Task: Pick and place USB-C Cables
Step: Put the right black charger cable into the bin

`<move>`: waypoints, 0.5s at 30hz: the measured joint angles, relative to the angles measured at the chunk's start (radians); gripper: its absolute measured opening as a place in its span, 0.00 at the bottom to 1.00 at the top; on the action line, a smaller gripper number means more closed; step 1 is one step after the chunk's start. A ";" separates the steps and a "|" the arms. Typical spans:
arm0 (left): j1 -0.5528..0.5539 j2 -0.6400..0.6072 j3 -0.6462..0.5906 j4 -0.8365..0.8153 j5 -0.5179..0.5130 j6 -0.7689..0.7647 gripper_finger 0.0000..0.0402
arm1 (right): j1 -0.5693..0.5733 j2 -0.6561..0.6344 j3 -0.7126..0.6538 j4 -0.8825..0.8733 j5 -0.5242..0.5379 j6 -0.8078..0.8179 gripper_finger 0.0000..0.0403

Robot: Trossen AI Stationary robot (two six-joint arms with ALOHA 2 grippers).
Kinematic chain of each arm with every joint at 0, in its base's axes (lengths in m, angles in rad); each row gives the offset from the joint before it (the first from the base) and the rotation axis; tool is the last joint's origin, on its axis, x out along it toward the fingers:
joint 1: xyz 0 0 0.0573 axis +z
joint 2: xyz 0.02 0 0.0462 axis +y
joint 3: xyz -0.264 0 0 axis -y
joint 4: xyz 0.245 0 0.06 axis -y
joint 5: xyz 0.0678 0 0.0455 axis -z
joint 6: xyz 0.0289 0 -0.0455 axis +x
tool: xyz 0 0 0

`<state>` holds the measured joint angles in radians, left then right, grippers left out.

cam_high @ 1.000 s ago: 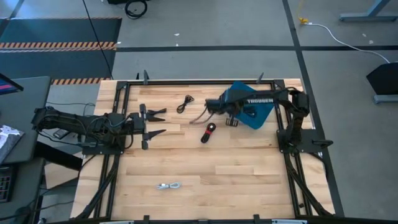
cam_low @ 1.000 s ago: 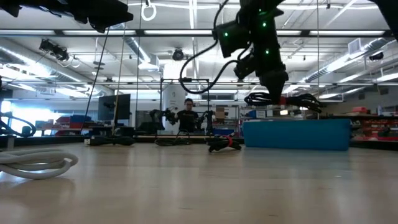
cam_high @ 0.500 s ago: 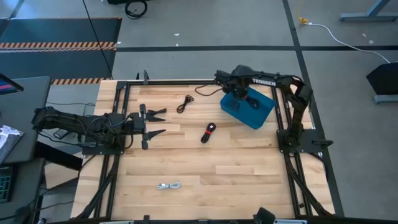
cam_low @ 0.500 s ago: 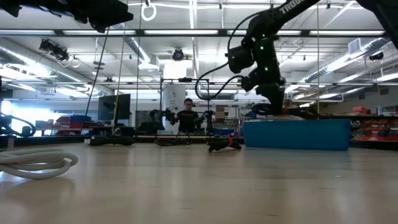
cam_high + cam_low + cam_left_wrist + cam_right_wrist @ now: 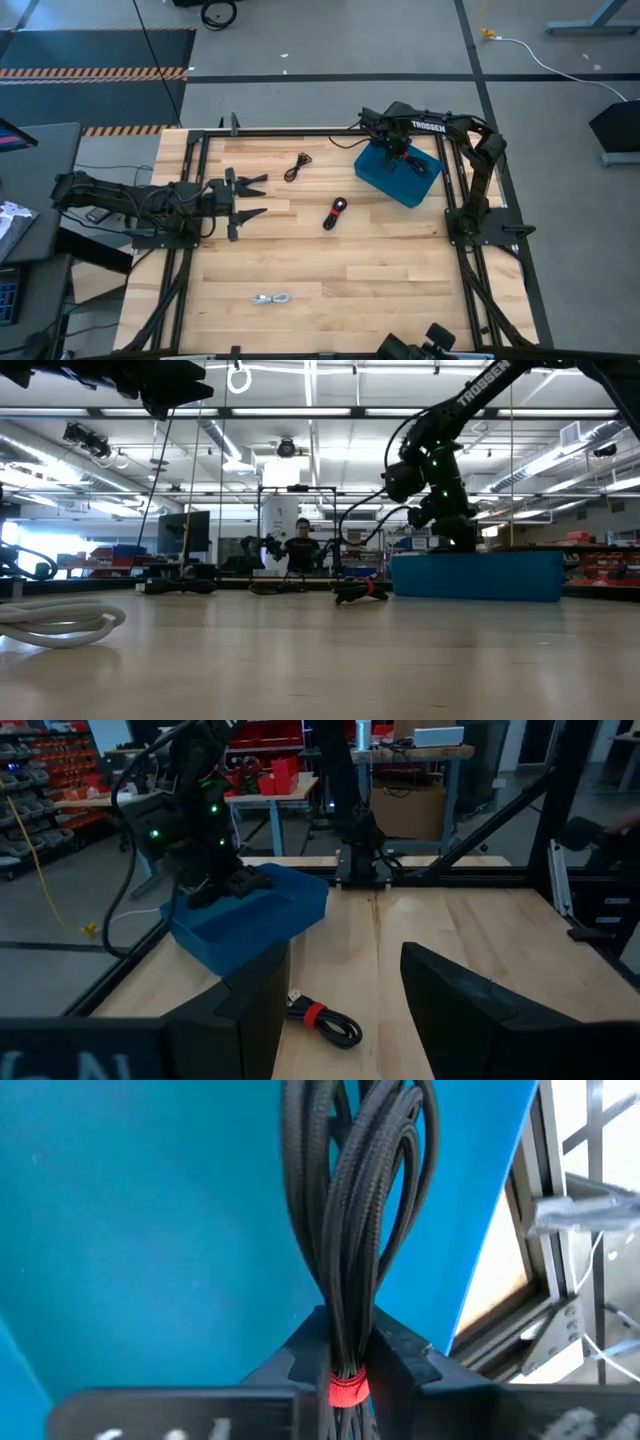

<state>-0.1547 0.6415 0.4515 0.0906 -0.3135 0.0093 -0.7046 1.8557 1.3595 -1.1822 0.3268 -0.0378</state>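
My right gripper [image 5: 398, 152] is down inside the blue bin [image 5: 425, 185] at the table's far right and is shut on a black braided USB-C cable bundle [image 5: 350, 1210]. In the low view the bin's wall [image 5: 475, 575] hides its fingers. Four more cables lie on the wood: two thin black ones [image 5: 297, 167], a black one with a red band [image 5: 335, 212] and a white-grey one [image 5: 272, 298]. My left gripper [image 5: 250, 197] waits open at the table's left and points at the red-banded cable [image 5: 322, 1020]. My right gripper pinches the black bundle between its two fingers just above a red band [image 5: 345, 1342] at one end of the bundle. The fingers come steeply from above, along the bundle. The loops [image 5: 360, 1170] reach out past the fingertips over the bin's blue floor; whether they touch it I cannot tell.
A black frame [image 5: 300, 131] runs along the table's far edge and sides. The bin stands tight against the far right corner posts. The low view looks past a thick white cable [image 5: 60, 622] at its near left. Bare wood lies between the two arms.
My right gripper has moved from above the bin's near left part toward the table's far edge and come down into the blue bin, tipping to point more steeply down. The black bundle has gone with it, from above the bin down into it.
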 joint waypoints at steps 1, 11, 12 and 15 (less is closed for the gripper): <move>0.000 0.000 0.000 0.000 0.000 -0.006 0.50 | 0.000 0.000 -0.001 0.018 -0.005 -0.012 0.18; -0.001 0.000 0.000 -0.023 0.000 -0.055 0.50 | -0.007 -0.001 -0.001 0.035 0.067 -0.053 0.46; -0.001 0.000 0.000 -0.027 0.000 -0.057 0.50 | -0.007 -0.004 -0.001 0.021 0.074 -0.055 0.47; -0.001 0.000 0.000 -0.038 0.000 -0.058 0.50 | 0.014 -0.034 0.002 -0.017 0.068 -0.062 0.50</move>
<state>-0.1555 0.6415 0.4515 0.0525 -0.3134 -0.0490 -0.6910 1.8216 1.3614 -1.1987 0.3947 -0.1001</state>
